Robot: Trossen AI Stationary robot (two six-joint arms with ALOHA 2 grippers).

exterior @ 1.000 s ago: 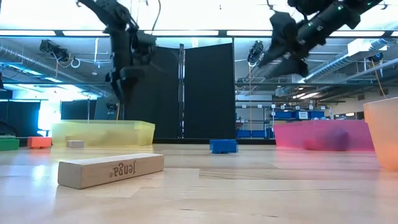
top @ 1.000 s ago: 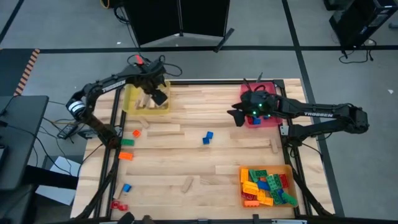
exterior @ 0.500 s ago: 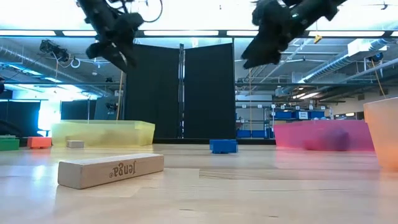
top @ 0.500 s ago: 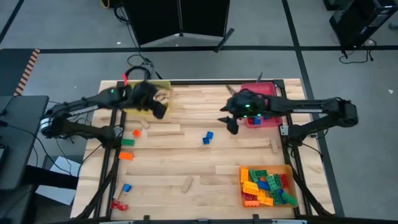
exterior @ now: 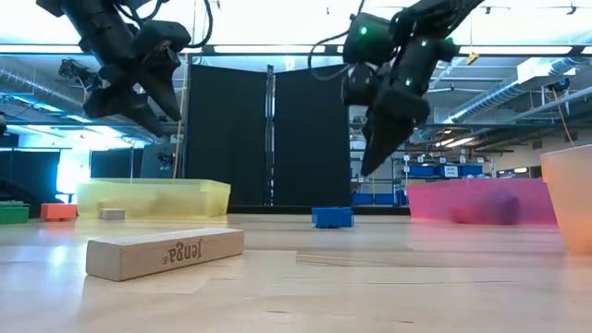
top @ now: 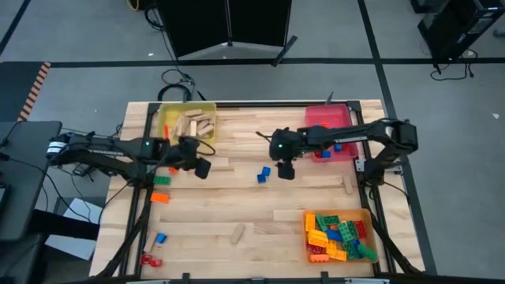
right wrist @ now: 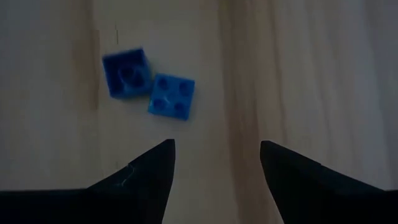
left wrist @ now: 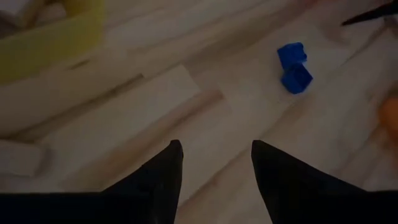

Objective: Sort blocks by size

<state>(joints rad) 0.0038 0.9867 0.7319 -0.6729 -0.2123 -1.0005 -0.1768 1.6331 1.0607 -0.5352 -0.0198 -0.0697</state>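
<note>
Just beside the empty, spread right hand point(top: 286, 170), toward tabletop centre, lie two small blue bricks point(top: 263, 173); left hand farther off.

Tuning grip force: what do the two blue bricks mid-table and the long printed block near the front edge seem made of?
Blue bricks: apparently moulded plastic, smooth, with raised studs and uniform saturated colour. Long block: probably unpainted wood, matte pale tan with faint grain and a logo printed on its side.

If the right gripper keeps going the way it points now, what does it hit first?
Probably bare table: the open right gripper is empty, and the two blue bricks sit just off its line, though depth is unclear.
</note>
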